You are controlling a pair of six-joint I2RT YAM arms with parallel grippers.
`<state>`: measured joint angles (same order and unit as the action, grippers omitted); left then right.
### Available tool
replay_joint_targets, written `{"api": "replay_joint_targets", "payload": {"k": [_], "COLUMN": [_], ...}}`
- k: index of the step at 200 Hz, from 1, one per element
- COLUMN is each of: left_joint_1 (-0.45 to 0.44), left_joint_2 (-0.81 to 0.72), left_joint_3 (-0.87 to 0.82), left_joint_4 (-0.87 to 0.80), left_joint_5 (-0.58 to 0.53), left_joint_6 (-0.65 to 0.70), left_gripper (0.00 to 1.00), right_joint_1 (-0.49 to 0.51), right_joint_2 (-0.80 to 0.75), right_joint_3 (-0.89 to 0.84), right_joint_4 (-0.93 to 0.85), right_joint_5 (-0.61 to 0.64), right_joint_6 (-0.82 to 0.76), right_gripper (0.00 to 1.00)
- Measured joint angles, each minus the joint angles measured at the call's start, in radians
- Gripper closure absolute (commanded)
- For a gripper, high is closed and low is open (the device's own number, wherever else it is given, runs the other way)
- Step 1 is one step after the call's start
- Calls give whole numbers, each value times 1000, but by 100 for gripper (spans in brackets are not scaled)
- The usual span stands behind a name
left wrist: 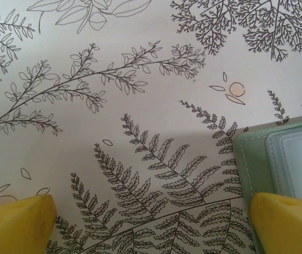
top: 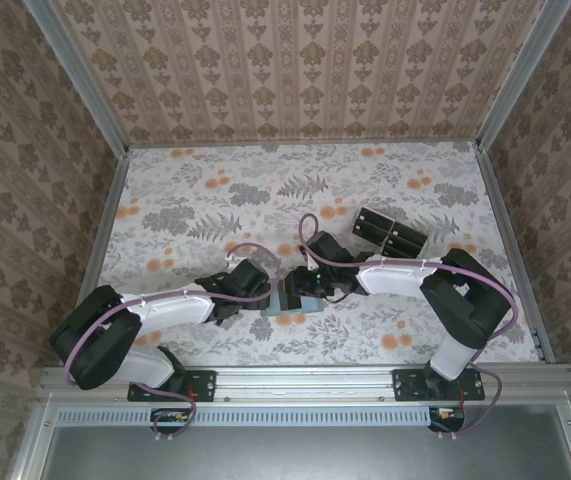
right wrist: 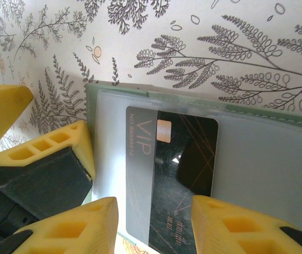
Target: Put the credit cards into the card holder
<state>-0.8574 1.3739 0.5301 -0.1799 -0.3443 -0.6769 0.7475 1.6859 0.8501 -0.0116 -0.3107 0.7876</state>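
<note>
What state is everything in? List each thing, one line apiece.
card holder: lying open flat, clear pocket up.
VIP card: partly slid under the clear pocket.
black cards: loose on the table, outside the holder.
left claw: wide open, one finger over the holder's edge.
right claw: jaws parted, straddling the VIP card.

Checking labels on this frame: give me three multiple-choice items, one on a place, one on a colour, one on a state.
1. Where is the card?
A) on bare table
B) partly in the wallet's pocket
C) in the left gripper

2. What colour is the wallet?
A) red
B) pale green
C) blue

3. What state is the left gripper in?
A) shut on the card
B) shut, empty
C) open

Answers:
1 B: part of the card lies under the pocket's film.
2 B: its stitched edge is pale green.
3 C: its fingers stand far apart, with table between them.
</note>
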Motion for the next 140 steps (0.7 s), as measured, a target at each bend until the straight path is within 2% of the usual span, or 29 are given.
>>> {"api": "replay_joint_targets", "payload": {"k": [140], "left_joint_1": [-1], "left_joint_2": [0], "left_joint_3": [0], "left_joint_4": [-2], "left_joint_5": [0], "left_joint_6": [0], "left_gripper": [0], "right_joint_1": [-17], "right_joint_2": [42], "right_joint_3": [-1], "right_joint_4": [32], "right_joint_5": [-11], "right_joint_6": [8], "right_gripper": [68]}}
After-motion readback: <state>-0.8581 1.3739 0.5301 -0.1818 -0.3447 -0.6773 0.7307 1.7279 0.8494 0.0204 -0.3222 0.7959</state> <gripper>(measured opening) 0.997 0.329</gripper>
